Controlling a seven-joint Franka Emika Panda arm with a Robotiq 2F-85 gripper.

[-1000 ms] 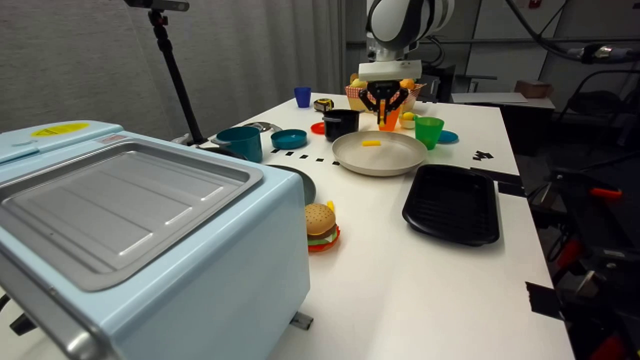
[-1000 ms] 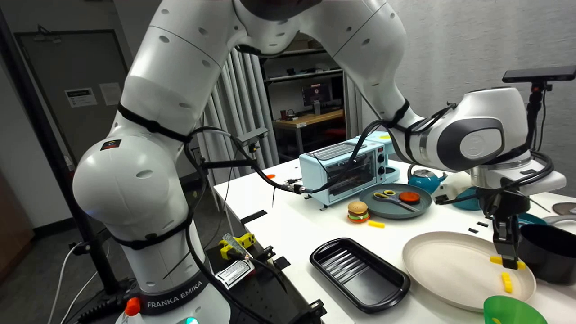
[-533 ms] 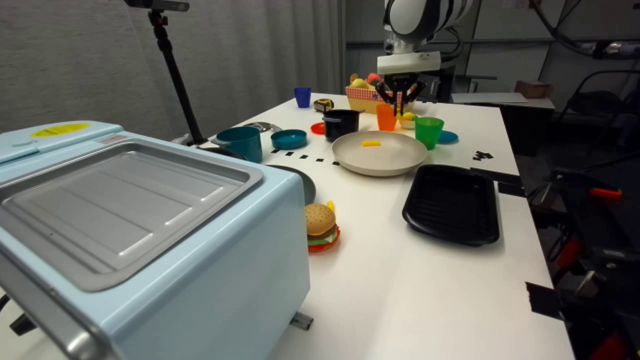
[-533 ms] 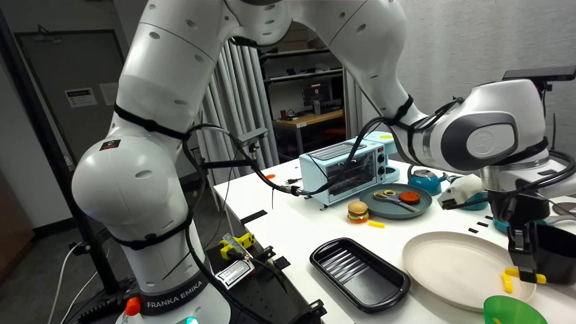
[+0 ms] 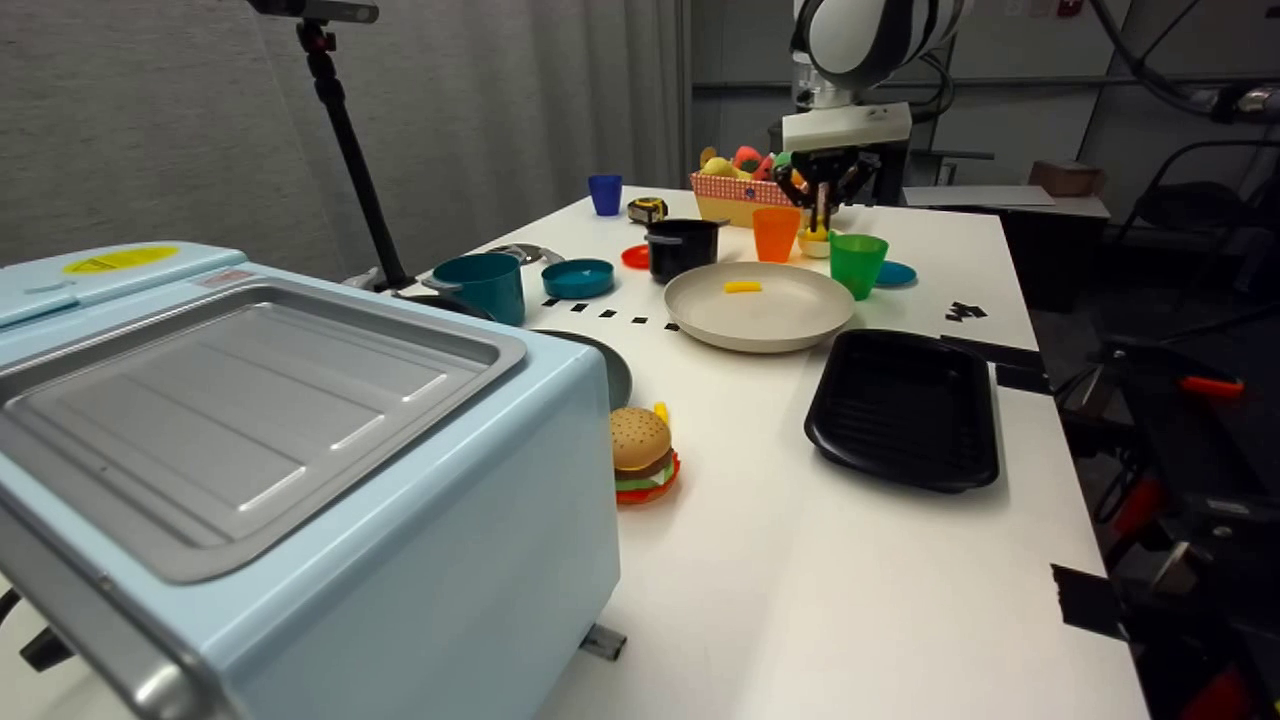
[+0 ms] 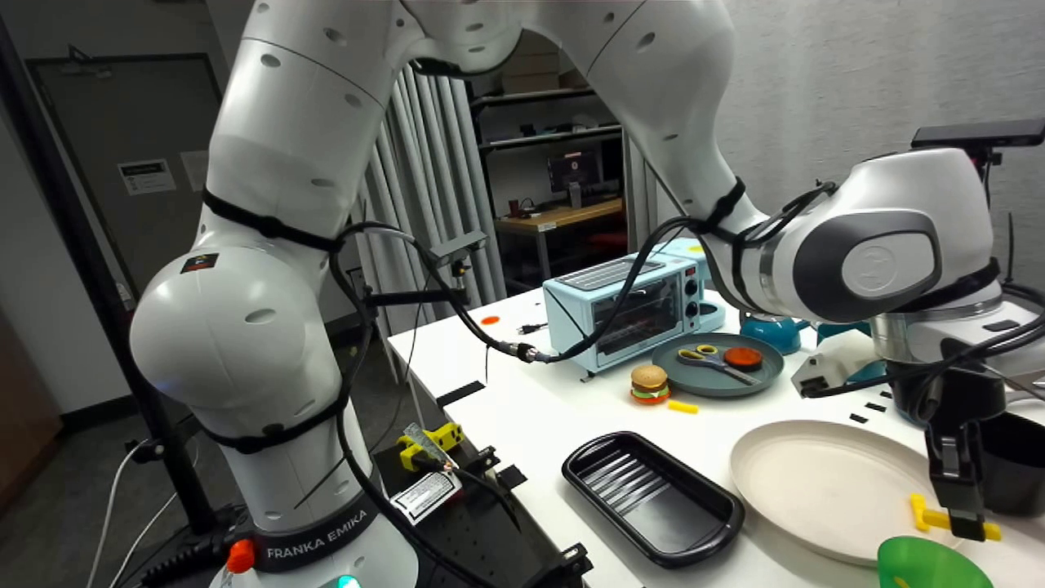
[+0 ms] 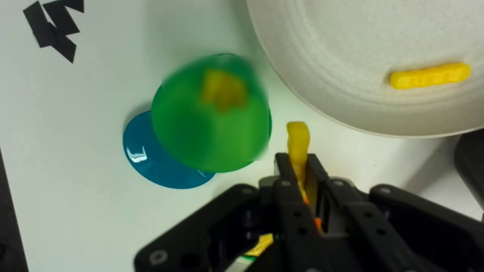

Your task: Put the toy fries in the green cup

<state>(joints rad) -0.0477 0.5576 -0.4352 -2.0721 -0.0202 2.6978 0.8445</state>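
Observation:
My gripper (image 7: 298,156) is shut on a yellow toy fry (image 7: 298,138), which sticks out past the fingertips; the held fry also shows in an exterior view (image 6: 991,532). The green cup (image 7: 211,132) is just ahead and left of the fingertips in the wrist view, with a blurred yellow piece inside. In an exterior view the green cup (image 5: 857,266) stands beside the plate, with my gripper (image 5: 820,225) above and behind it. The held fry is outside the cup's rim. Another fry (image 7: 431,75) lies on the pale plate (image 7: 332,109). A third (image 6: 682,407) lies beside the burger (image 6: 650,384).
A blue lid (image 7: 166,158) lies against the cup's base. An orange cup (image 5: 776,235), a small bowl (image 5: 814,243) and a black pot (image 5: 682,248) stand near the gripper. A fruit basket (image 5: 740,200) stands behind. A black tray (image 5: 905,410) lies in front of the plate.
My gripper has carried the held fry away from above the plate, rightward in one exterior view and rightward and down in the other, closer to the green cup. The cup and plate have not moved.

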